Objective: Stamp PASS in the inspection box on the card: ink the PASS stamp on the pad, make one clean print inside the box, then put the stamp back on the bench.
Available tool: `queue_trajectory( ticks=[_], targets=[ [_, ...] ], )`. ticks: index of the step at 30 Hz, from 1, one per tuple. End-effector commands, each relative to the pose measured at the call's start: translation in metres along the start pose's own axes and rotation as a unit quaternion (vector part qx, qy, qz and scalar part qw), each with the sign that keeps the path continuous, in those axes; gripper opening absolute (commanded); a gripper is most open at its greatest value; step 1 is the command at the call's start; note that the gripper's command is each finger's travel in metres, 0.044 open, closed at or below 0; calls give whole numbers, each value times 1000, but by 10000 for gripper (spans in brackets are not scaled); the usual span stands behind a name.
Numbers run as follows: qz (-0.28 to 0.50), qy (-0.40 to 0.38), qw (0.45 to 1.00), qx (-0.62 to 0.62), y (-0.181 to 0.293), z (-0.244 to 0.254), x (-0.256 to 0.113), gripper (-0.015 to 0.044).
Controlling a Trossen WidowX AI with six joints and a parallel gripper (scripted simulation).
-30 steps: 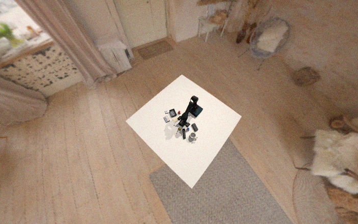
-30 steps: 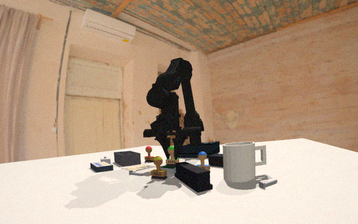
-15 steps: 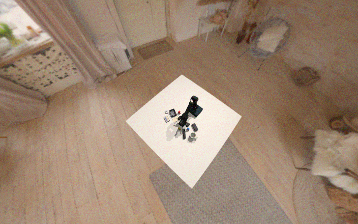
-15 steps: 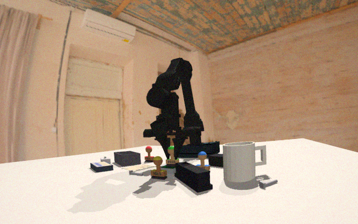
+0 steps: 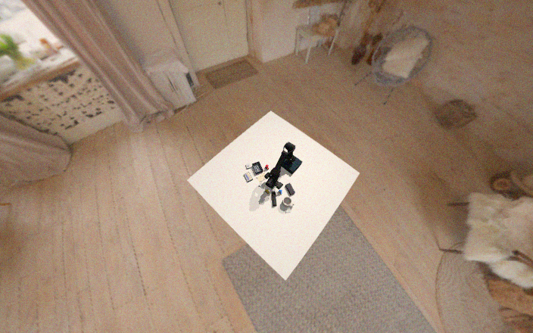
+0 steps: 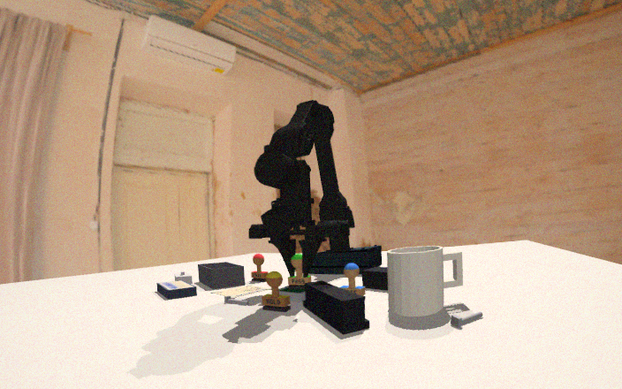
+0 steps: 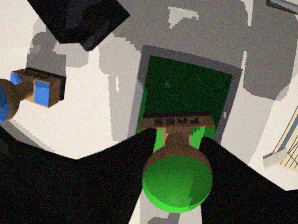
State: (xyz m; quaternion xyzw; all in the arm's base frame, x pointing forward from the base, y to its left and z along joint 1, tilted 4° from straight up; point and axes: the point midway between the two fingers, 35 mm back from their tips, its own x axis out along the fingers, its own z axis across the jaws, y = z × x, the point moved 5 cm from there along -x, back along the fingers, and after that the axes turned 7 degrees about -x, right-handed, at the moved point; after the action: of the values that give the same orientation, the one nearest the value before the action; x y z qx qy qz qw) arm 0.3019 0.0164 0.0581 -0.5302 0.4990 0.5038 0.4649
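My gripper [image 6: 299, 270] [image 7: 178, 140] is shut on the PASS stamp [image 6: 298, 279] [image 7: 177, 182], which has a green ball knob and a wooden base. The stamp is upright, its base over the near part of the green ink pad [image 6: 295, 289] [image 7: 190, 85]. Whether its face touches the pad or hangs just above it, I cannot tell. The pad has a grey rim and shows bare beyond the base in the wrist view. The card [image 6: 240, 291] [image 7: 291, 145] lies right of the pad in the wrist view, only its edge in sight. Its inspection box cannot be made out.
A yellow-knobbed HOLD stamp [image 6: 274, 301], a blue-knobbed stamp [image 6: 352, 278] [image 7: 41, 92] and a red-knobbed stamp [image 6: 258, 261] stand around the pad. A long black block [image 6: 335, 307] and a grey mug [image 6: 414, 285] stand nearer the exterior camera. A dark box [image 6: 220, 275] stands behind the card.
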Motion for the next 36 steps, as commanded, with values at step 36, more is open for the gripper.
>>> queue_trajectory(
  ticks=[36],
  targets=[
    [1, 1, 1000, 0, -2, -1, -35, 0]
  ],
)
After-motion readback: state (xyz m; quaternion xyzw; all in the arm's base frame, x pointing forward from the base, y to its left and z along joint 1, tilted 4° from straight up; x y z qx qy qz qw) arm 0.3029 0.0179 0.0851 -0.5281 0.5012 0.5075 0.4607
